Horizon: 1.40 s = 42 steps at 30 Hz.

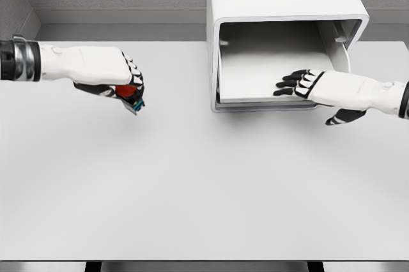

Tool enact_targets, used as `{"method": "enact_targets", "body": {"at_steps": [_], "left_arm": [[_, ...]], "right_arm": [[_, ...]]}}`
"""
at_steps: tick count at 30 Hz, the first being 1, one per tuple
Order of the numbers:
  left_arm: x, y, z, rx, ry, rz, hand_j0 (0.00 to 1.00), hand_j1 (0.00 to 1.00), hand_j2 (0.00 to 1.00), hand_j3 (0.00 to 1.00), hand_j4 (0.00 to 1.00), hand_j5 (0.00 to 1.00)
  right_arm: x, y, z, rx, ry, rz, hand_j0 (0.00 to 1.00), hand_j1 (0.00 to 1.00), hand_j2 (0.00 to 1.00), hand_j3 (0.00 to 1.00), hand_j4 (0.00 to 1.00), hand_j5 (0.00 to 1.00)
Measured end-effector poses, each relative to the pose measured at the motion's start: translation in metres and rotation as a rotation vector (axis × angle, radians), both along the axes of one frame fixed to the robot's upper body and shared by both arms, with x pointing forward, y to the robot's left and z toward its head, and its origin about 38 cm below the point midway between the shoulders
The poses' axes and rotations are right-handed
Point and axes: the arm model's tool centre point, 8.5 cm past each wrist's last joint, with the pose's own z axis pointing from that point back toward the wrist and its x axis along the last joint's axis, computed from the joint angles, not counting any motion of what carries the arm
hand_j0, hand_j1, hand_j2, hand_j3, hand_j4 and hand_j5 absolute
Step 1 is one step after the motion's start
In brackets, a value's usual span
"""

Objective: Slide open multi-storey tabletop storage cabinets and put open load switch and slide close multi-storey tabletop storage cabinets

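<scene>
Left hand [124,83] is up over the left side of the bench [192,189], fingers [134,74] curled tight around the switch [131,96], a small red and dark piece with a blue-grey edge poking out beneath the knuckles. It hangs clear of the bench surface, well apart from the cabinet [281,4]. Any lettering on the switch is too small to read.

Over at the far edge, right of centre, the white cabinet stands with its drawer [268,74] slid out toward the robot, pale tray bare inside. No brand, no label on the cabinet's top or front that can be made out.

Right hand [307,83] reaches in from the right, fingers stretched out flat and relaxed over the drawer's right front corner, holding nothing. The thumb drops below the drawer's front lip. Whether the fingertips actually touch the tray floor can't be told from this angle.
</scene>
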Motion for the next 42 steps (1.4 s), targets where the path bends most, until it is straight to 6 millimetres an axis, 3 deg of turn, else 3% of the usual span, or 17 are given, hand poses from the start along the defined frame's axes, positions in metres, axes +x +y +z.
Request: {"method": "enact_targets", "body": {"at_steps": [6,13,20,28,32,36,39,40,42], "left_arm": [[0.001,-0.004,0.015,-0.042,-0.003,-0.012,0.49,0.49,0.49,0.49,0.49,0.49],[0.002,-0.024,0.024,-0.076,-0.012,-0.059,0.49,0.49,0.49,0.49,0.49,0.49],[0.003,-0.036,0.039,-0.105,-0.031,-0.087,0.51,0.51,0.51,0.51,0.51,0.51],[0.003,-0.043,0.048,-0.143,-0.025,-0.108,0.51,0.51,0.51,0.51,0.51,0.51],[0.003,-0.053,0.053,-0.156,-0.033,-0.131,0.51,0.51,0.51,0.51,0.51,0.51],[0.004,-0.070,0.070,-0.169,-0.069,-0.170,0.51,0.51,0.51,0.51,0.51,0.51],[0.003,-0.085,0.080,-0.180,-0.088,-0.203,0.51,0.51,0.51,0.51,0.51,0.51],[0.003,-0.089,0.082,-0.184,-0.091,-0.213,0.51,0.51,0.51,0.51,0.51,0.51],[0.002,-0.099,0.085,-0.191,-0.097,-0.234,0.51,0.51,0.51,0.51,0.51,0.51]], "right_arm": [[-0.003,-0.005,0.012,-0.023,-0.035,-0.003,1.00,1.00,1.00,1.00,1.00,1.00],[-0.014,-0.010,0.006,-0.053,-0.019,-0.001,1.00,1.00,1.00,1.00,1.00,1.00],[-0.020,-0.012,0.013,-0.066,-0.033,0.008,1.00,1.00,1.00,1.00,1.00,1.00],[-0.022,-0.020,0.034,0.015,-0.064,-0.011,1.00,1.00,1.00,1.00,1.00,1.00],[-0.041,-0.048,0.032,0.127,-0.012,-0.077,1.00,1.00,1.00,1.00,1.00,1.00],[-0.055,-0.081,0.065,0.240,-0.068,-0.154,1.00,1.00,1.00,1.00,1.00,1.00],[-0.067,-0.100,0.065,0.270,-0.064,-0.205,1.00,1.00,1.00,1.00,1.00,1.00],[-0.071,-0.104,0.060,0.269,-0.049,-0.220,0.98,0.98,0.98,0.98,0.98,0.98],[-0.075,-0.110,0.057,0.258,-0.043,-0.238,0.82,0.82,0.82,0.82,0.82,0.82]]}}
